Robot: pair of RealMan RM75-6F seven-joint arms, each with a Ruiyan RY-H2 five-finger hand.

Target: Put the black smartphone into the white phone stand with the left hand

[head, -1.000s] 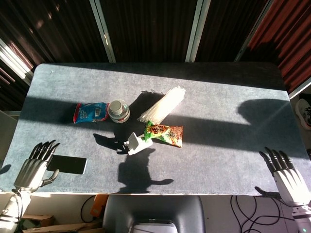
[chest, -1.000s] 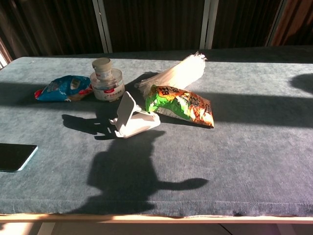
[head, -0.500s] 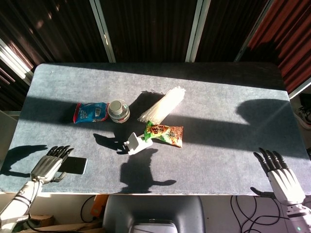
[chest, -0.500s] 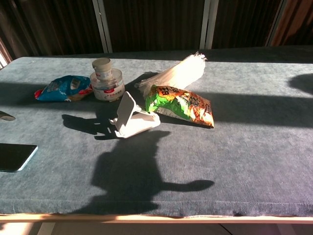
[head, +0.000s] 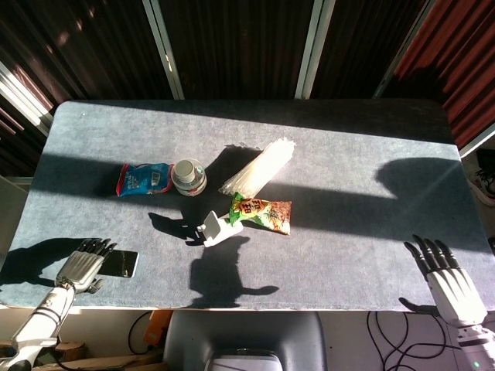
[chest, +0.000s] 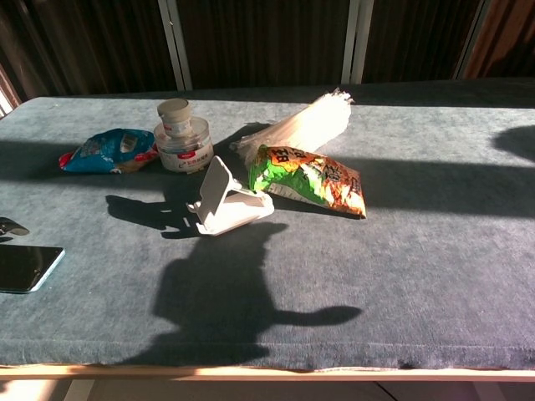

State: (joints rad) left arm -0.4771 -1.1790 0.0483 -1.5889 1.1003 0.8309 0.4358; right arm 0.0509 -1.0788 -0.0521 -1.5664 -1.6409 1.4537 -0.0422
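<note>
The black smartphone lies flat near the table's front left edge; the chest view shows its right end at the frame's left border. My left hand is over the phone's left end, fingers spread and pointing right, covering part of it. Whether the hand touches the phone I cannot tell. One fingertip shows in the chest view just above the phone. The white phone stand sits mid-table, empty. My right hand hovers open off the front right edge.
Behind the stand are a blue snack bag, a small round jar, a clear bundle of straws and a green-orange snack packet. Dark shadows of the arms fall across the grey table.
My left hand has moved right, over the phone's left end. The right hand has barely shifted. The phone and stand have not moved.
</note>
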